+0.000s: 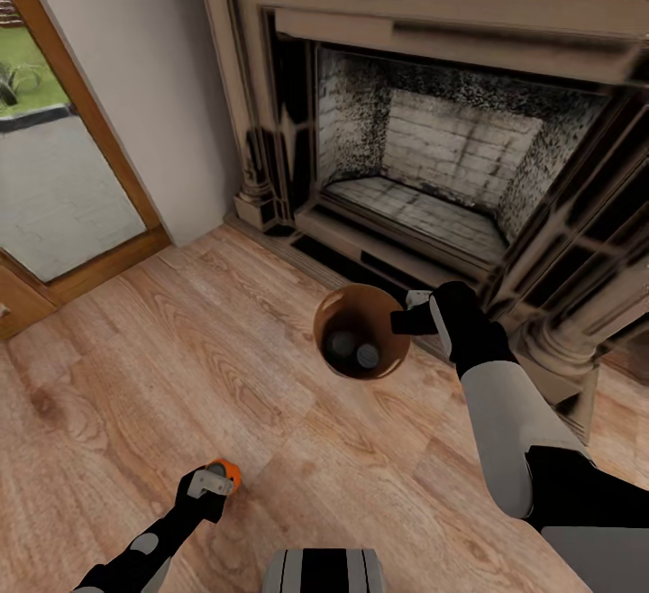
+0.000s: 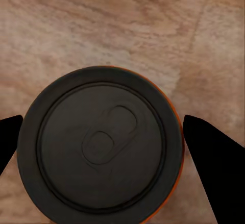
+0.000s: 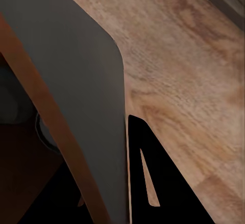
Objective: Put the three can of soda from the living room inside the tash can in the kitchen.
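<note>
The right gripper clamps the rim of the brown bin, which holds two cans, before the fireplace. The left gripper grips the third can above the plank floor.

The head camera looked steeply down from above both arms at the plank floor before the fireplace. The left wrist camera faced straight down, very near a can between the left end effector fingers. The right wrist camera sat close against the pail wall. All three views shared the plank floor.
</note>
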